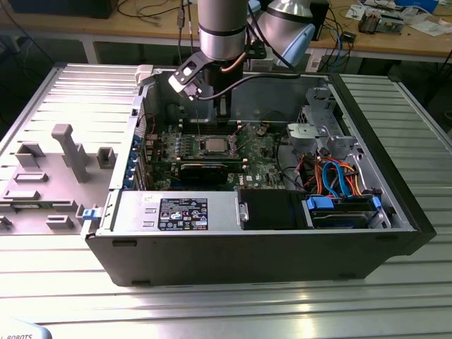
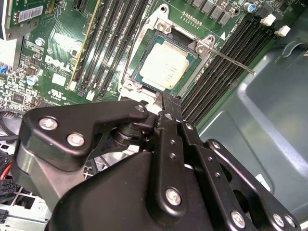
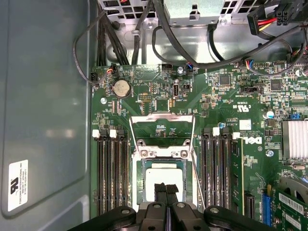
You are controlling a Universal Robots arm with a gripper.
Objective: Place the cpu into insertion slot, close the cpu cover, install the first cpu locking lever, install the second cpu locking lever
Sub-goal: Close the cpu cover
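Gripper (image 2: 169, 100) jaws are pressed together on nothing in the second wrist view, and the tips hang just beside the cpu (image 2: 166, 65), which lies flat. In the first wrist view the chip sits in the insertion slot (image 3: 140, 178), while the cpu cover (image 3: 162, 117) is swung open, off the slot, with a thin locking lever (image 3: 194, 161) alongside. Closing the cover probably calls for a gentle push on its far bar, never on the chip. In the exterior view the arm (image 1: 222, 28) drops vertically into the open computer case (image 1: 282, 247), its wrist over the motherboard (image 1: 261, 159).

The arm (image 1: 222, 32) hangs inside the open computer case (image 1: 233, 251), just above the cpu (image 1: 214, 145).
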